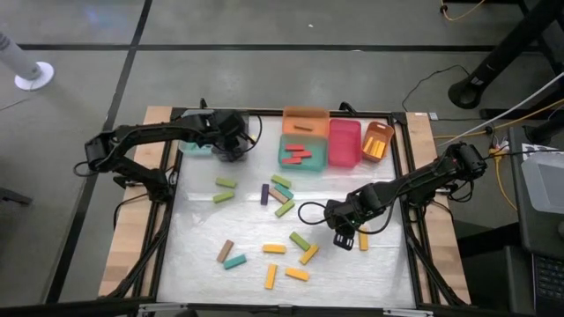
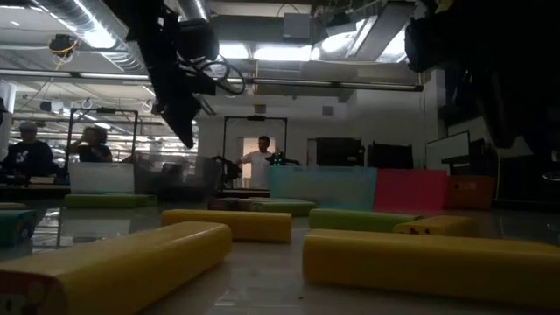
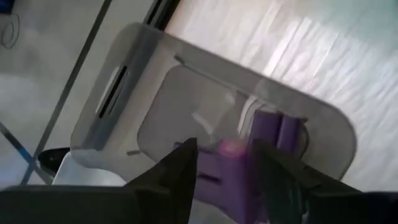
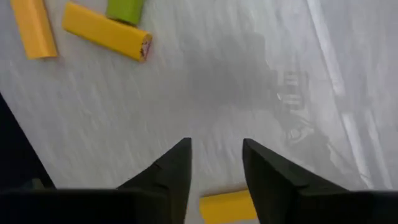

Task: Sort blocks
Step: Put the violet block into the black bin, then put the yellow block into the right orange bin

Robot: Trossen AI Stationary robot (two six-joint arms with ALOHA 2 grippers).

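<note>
Right gripper (image 1: 343,236), status? (obs. 1)

Open and empty. It hangs low over the table on the near side of the pink bin (image 1: 345,150), well apart from it. A yellow block (image 1: 362,239) lies just beside it. (obs. 2)

Step in hand for that arm? (obs. 1)

Judged: lining up a pick on that yellow block. The next move calls for centring over the bar, matching its long axis, then lowering and closing. Other loose blocks (image 1: 284,209) in yellow, olive, teal, purple and brown lie scattered toward the left arm's side. (obs. 2)

Left gripper (image 3: 224,158)? (obs. 1)

It is in the pink bin's far row, well off toward the left arm's side, over a pale bin (image 3: 124,68). A purple block (image 3: 221,180) sits right at it, with more purple already lying in that bin. I cannot tell whether it grips the block or has let go. (obs. 2)

Step? (obs. 1)

Judged: a drop-off. Next it needs a clean release, then a lift clear of the bin wall. (obs. 2)
</note>
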